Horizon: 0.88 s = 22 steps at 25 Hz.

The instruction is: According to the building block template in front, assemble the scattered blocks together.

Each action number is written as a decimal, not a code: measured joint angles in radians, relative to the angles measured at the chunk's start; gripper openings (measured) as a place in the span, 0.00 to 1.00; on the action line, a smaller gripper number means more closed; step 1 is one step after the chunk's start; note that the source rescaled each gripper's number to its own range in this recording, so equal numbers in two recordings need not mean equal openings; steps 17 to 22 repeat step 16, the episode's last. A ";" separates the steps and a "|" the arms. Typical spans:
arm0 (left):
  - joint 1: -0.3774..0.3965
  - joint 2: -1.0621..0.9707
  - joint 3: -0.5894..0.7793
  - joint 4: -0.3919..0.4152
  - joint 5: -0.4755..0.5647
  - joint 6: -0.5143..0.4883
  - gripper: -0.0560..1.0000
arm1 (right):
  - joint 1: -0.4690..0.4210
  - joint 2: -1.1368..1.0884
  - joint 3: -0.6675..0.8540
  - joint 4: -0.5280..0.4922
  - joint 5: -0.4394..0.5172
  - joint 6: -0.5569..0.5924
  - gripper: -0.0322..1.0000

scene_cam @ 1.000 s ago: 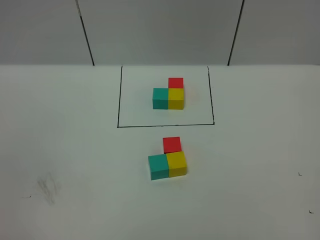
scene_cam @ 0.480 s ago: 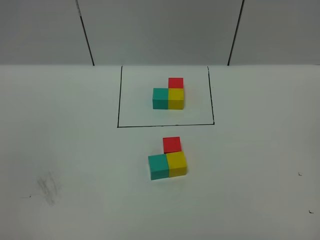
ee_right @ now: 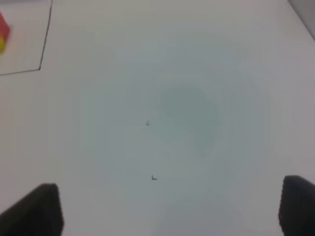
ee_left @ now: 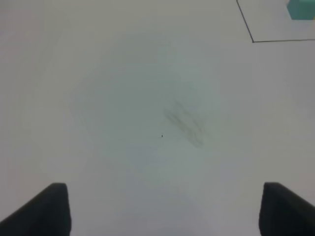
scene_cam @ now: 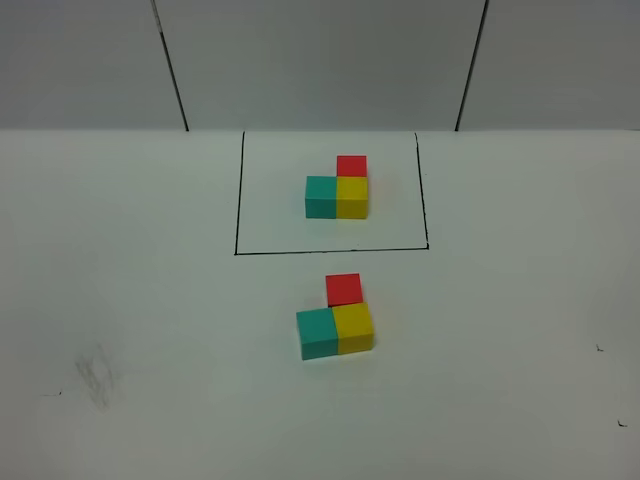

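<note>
The building block template sits inside the black drawn rectangle at the back: teal, yellow and red cubes in an L. In front of it the scattered blocks lie joined in the same L: teal cube, yellow cube, red cube behind the yellow one. Neither arm shows in the exterior view. My left gripper is open over bare table; the template's teal cube shows at that view's edge. My right gripper is open over bare table; the template's red cube shows at its edge.
The white table carries a grey smudge at the front left, also in the left wrist view. Small dark marks lie at the right. A grey wall with two dark seams stands behind.
</note>
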 joint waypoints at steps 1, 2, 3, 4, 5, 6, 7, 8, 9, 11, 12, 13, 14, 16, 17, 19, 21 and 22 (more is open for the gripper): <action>0.000 0.000 0.000 0.000 0.000 0.000 0.72 | 0.000 0.000 0.000 0.001 -0.001 0.000 0.81; 0.000 0.000 0.000 0.000 0.000 0.000 0.72 | 0.000 0.000 0.000 0.003 -0.002 0.000 0.81; 0.000 0.000 0.000 0.000 0.000 0.000 0.72 | 0.000 0.000 0.000 0.003 -0.002 0.000 0.81; 0.000 0.000 0.000 0.000 0.000 0.000 0.72 | 0.000 0.000 0.000 0.003 -0.002 0.000 0.81; 0.000 0.000 0.000 0.000 0.000 0.000 0.72 | 0.000 0.000 0.000 0.004 -0.003 -0.001 0.81; 0.000 0.000 0.000 0.000 0.000 0.000 0.72 | 0.000 0.000 0.000 0.004 -0.003 -0.003 0.81; 0.000 0.000 0.000 0.000 0.000 0.000 0.72 | 0.000 0.000 0.000 0.004 -0.003 -0.003 0.81; 0.000 0.000 0.000 0.000 0.000 0.000 0.72 | 0.000 0.000 0.000 0.004 -0.003 -0.003 0.81; 0.000 0.000 0.000 0.000 0.000 0.000 0.72 | 0.000 0.000 0.000 0.004 -0.003 -0.003 0.81; 0.000 0.000 0.000 0.000 0.000 0.000 0.72 | 0.000 0.000 0.000 0.004 -0.003 -0.003 0.81; 0.000 0.000 0.000 0.000 0.000 0.000 0.72 | 0.000 0.000 0.000 0.004 -0.003 -0.003 0.81; 0.000 0.000 0.000 0.000 0.000 0.000 0.72 | 0.000 0.000 0.000 0.005 -0.003 -0.003 0.81; 0.000 0.000 0.000 0.000 0.000 0.000 0.72 | 0.000 0.000 0.000 0.005 -0.003 -0.003 0.81; 0.000 0.000 0.000 0.000 0.000 0.000 0.72 | 0.000 0.000 0.000 0.005 -0.003 -0.003 0.81; 0.000 0.000 0.000 0.000 0.000 0.000 0.72 | 0.000 0.000 0.000 0.005 -0.003 -0.003 0.81; 0.000 0.000 0.000 0.000 0.000 0.000 0.72 | 0.000 0.000 0.000 0.005 -0.003 -0.003 0.81; 0.000 0.000 0.000 0.000 0.000 0.000 0.72 | 0.000 0.000 0.000 0.005 -0.003 -0.003 0.81; 0.000 0.000 0.000 0.000 0.000 0.000 0.72 | 0.000 0.000 0.000 0.005 -0.003 -0.003 0.81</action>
